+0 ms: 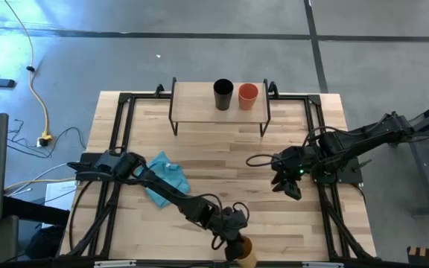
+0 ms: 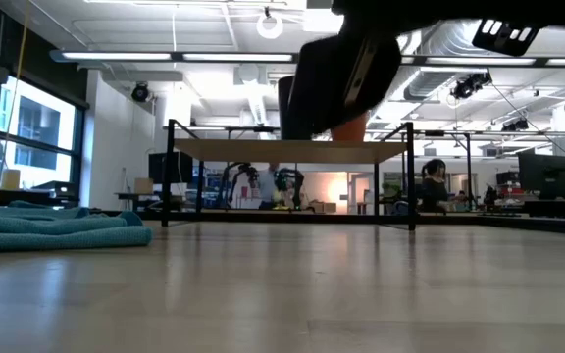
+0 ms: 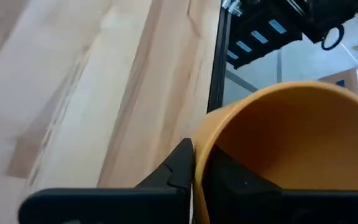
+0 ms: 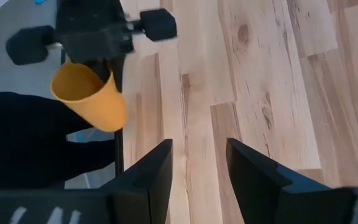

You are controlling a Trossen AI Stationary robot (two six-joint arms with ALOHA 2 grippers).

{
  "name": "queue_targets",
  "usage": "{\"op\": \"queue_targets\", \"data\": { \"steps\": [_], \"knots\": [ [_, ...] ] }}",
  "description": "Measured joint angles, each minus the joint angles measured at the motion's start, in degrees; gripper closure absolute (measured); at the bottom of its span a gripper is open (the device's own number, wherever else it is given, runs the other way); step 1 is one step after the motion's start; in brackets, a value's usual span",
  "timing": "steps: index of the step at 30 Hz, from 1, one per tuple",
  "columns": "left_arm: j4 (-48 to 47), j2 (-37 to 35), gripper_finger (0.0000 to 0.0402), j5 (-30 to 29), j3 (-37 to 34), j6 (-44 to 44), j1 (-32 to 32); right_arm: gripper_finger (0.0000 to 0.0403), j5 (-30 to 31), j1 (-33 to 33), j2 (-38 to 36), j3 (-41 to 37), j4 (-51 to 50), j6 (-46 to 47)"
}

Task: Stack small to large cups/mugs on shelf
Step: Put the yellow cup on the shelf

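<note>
The table [image 1: 222, 179] carries the shelf [image 1: 199, 104] at its far edge; on the shelf stand the black cup [image 1: 223, 94] and, just beside it, the red cup [image 1: 248, 96], both upright with mouths up and nothing visible inside. A light blue cloth [image 1: 166, 179] lies on the tabletop near the left arm. The yellow-orange cup [image 4: 92, 96] is at the near table edge, tilted, its open mouth empty. The left gripper [image 1: 233, 242] is clenched on that cup's rim, one finger [image 3: 229, 180] inside the wall. The right gripper [image 1: 289, 186] hangs over the table's right side, its fingers [image 4: 154, 171] parted, holding nothing.
</note>
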Motion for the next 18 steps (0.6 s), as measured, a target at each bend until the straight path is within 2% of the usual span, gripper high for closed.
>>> {"op": "queue_targets", "data": {
  "steps": [4, 18],
  "knots": [
    [-6.7, -0.1, 0.0396, -1.7, 4.2, 2.2, 0.6, 0.0261, 0.0, 0.0, 0.0, 0.0, -1.7, -0.1],
    [-51.5, -0.2, 0.04, -4.3, 26.1, 15.7, 8.1, 0.0261, 0.0, 0.0, 0.0, 0.0, -2.5, -0.1]
  ]
}}
